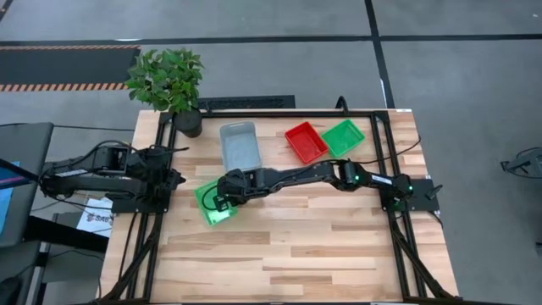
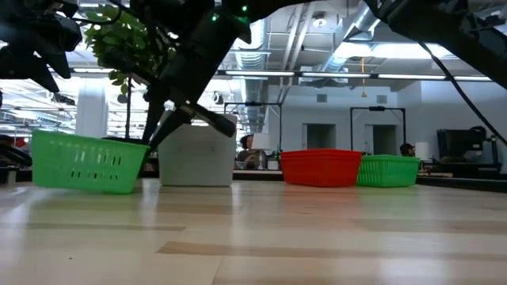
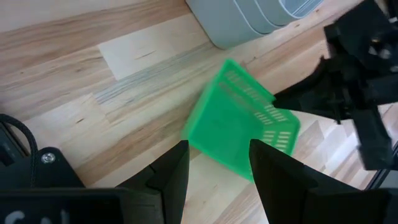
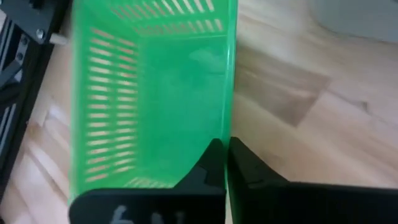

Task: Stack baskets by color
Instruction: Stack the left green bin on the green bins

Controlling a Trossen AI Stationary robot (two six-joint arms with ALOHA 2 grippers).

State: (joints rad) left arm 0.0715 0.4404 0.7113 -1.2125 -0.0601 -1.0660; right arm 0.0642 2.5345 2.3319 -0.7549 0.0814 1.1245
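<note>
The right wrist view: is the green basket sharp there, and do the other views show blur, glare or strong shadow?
Right wrist view: the green basket looks soft and smeared, the right end effector shut on its wall. Left wrist view: the basket's slots are slightly blurred. Low view: bright ceiling lights behind, arms dark against them, table glossy. High view: even light, only faint shadows.

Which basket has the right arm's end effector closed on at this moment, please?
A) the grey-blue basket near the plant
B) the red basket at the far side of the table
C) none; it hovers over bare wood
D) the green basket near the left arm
D: the right end effector is pinched shut on the side wall of the green basket, which sits tilted on the table in the low view.
</note>
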